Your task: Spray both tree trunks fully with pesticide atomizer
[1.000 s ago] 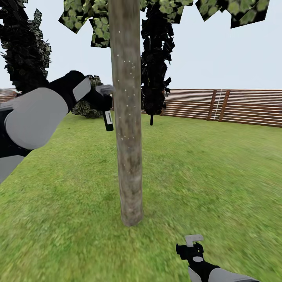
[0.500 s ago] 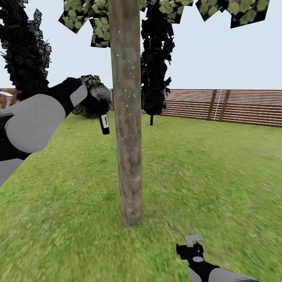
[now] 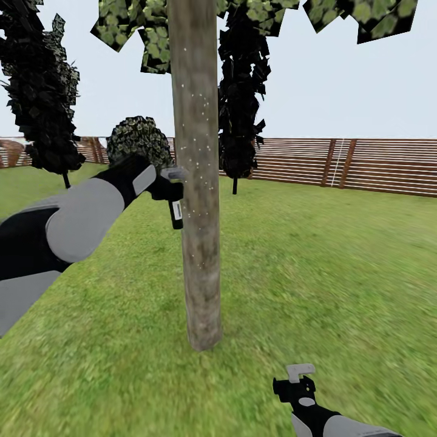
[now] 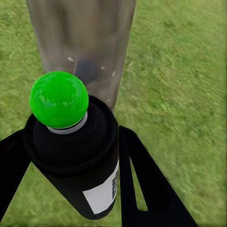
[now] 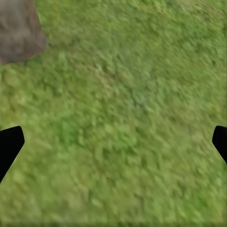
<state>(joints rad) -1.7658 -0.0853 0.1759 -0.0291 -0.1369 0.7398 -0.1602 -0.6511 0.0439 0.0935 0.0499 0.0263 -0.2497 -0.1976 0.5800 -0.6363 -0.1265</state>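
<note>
Clearly the pick-up is already done; the left pincer (image 3: 165, 185) is clamped about the black body of the pesticide atomizer (image 3: 175, 212), whose bottle hangs below the fingers while a pale part of the pincer itself sits just above them, touching or all but touching the tree trunk (image 3: 197, 182); in the left wrist view the same bottle (image 4: 78, 161) sits between the two dark fingers (image 4: 142, 184), with a bright green ball on its end and the trunk (image 4: 82, 42) rising directly ahead of the pincer, very near. Small white specks of pesticide (image 3: 200, 145) dot the trunk from somewhat above the pincer's height down to a little below it; lower down, toward the foot at the lawn (image 3: 315, 273), the bark looks bare, and the top of the trunk runs out of sight among the leaves, so I judge this trunk only partly covered, with its lower stretch and hidden sides left to spray. The right pincer (image 3: 299, 371) hangs low and well apart from the atomizer, over grass, its fingers spread wide and holding nothing; the right wrist view shows only its dark tips at either edge above the turf (image 5: 118, 123), with the trunk's base (image 5: 19, 28) off beyond them. I cannot pick out a second such tree with certainty, so its spraying, by my reckoning, remains wholly to do.
</note>
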